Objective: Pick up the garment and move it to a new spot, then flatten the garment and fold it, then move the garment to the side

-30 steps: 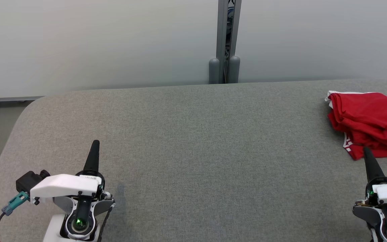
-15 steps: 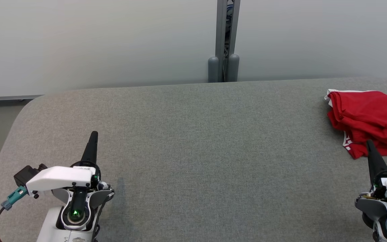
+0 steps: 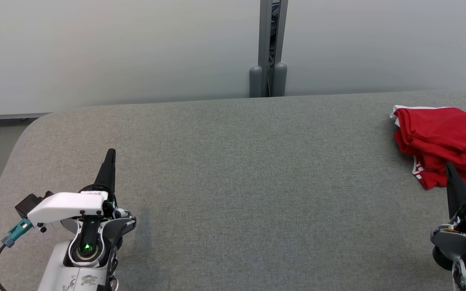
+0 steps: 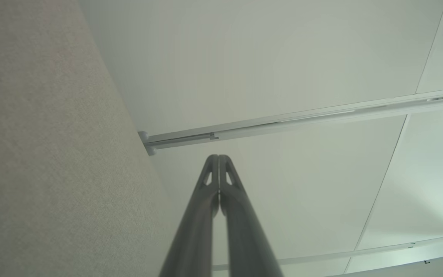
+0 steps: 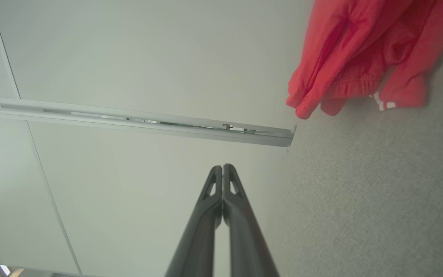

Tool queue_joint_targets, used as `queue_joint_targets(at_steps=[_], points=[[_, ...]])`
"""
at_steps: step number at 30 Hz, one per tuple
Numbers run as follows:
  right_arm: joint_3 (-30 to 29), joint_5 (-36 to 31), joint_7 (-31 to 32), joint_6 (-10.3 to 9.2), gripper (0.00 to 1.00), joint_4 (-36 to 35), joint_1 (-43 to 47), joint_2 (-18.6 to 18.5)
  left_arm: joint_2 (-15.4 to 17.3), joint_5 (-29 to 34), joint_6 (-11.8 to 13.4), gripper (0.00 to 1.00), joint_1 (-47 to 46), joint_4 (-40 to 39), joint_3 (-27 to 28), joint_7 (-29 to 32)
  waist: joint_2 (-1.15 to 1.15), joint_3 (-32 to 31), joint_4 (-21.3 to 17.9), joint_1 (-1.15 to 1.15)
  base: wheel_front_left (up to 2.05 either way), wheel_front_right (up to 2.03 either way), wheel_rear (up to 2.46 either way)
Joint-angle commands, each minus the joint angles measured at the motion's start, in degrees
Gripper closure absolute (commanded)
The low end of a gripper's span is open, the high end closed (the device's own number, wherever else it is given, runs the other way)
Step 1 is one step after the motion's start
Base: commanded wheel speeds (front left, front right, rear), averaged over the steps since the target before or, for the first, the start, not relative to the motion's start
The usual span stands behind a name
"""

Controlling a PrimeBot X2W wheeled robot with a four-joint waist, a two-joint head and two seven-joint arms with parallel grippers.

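The garment is a folded red piece with white trim, lying at the far right of the grey table; the right wrist view shows it as a red bundle at the upper right. My right gripper is shut with nothing in it, its tip just in front of the garment's near edge. In the right wrist view its fingers press together. My left gripper is shut and empty at the lower left, far from the garment. Its fingers meet at the tips in the left wrist view.
A pale wall with a grey vertical post stands behind the table. The table's rounded left corner drops to the floor. Wide bare grey surface lies between the two arms.
Both grippers have moved a little forward and up in the head view. The camera has shifted slightly. The garment lies as before.
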Motion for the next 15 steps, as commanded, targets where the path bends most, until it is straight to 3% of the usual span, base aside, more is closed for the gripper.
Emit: queue_joint_targets(at_steps=[1, 15], points=[[-0.4, 1.2, 0.6, 0.01, 1.00, 0.2, -1.2, -0.4, 0.3, -1.0, -0.4, 1.00, -1.6, 0.2, 0.3, 0.3, 0.00, 0.0, 0.0, 0.00, 0.00, 0.00, 0.00], [-1.2, 5.3, 1.9, 0.01, 1.00, 1.1, -2.1, -0.5, 0.3, -5.3, -0.8, 1.00, -3.1, 1.3, 0.6, 1.2, 0.00, 0.3, -0.2, 0.00, 0.00, 0.00, 0.00]])
